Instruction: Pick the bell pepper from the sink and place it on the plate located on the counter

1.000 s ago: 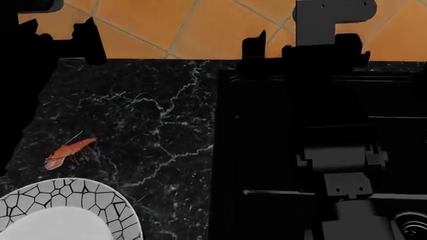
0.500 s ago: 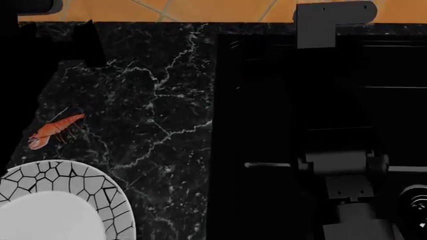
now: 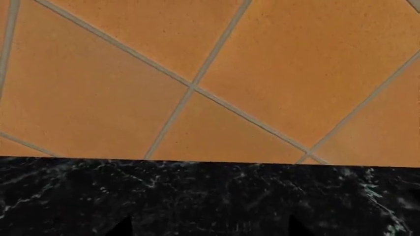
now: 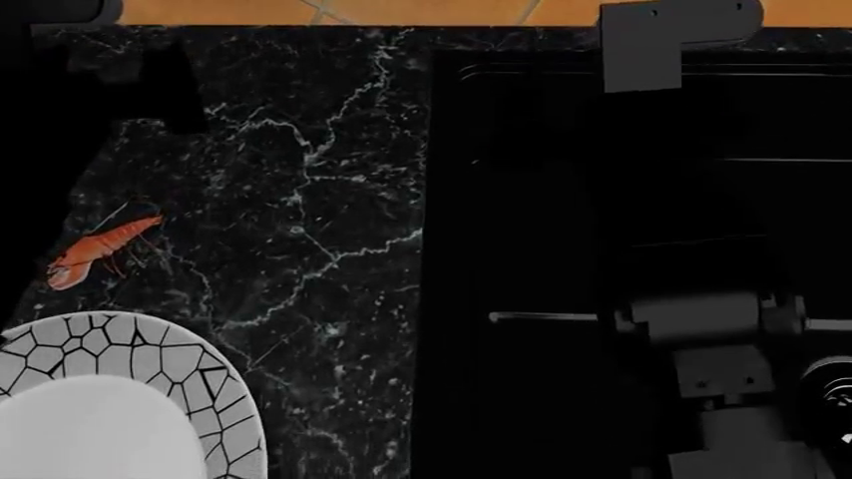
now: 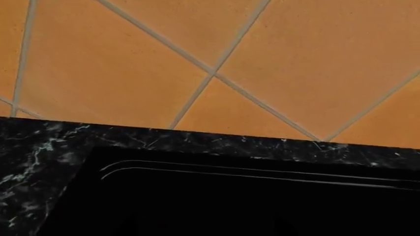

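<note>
The orange tile (image 4: 399,10) at the top of the head view has shrunk to a thin strip over the last second. More counter (image 4: 319,200) and sink (image 4: 533,200) now fill the picture, and the shrimp (image 4: 100,251) appears nearer the left edge because the view has shifted.

The left arm (image 4: 34,150) is a black shape along the left border of the head view. In its wrist view, two dark fingertips (image 3: 123,229) poke in well apart. Between them is bare marble, so the left gripper (image 3: 208,230) is spread wide and grips nothing. It hangs over the counter's back edge, facing the tile.

The shrimp lies on the counter just beside the left arm's outline. The plate (image 4: 200,379) sits on the robot's side of the shrimp, apart from it and cut off by the picture's corner. Nothing lies on the part that shows.

To the right of the left arm, beyond a stretch of veined marble, is the sink. Its inside is solid black, crossed by a pale bar (image 4: 546,317). The pepper cannot be made out in any view.

The right arm (image 4: 705,334) reaches out over the basin, its grey links crossing above the bar, and a grey bracket (image 4: 672,40) shows at the far rim. The right gripper is lost against the black. Its wrist view shows only tile, a band of counter and the sink's far rim, so I cannot tell whether it is spread or closed.
</note>
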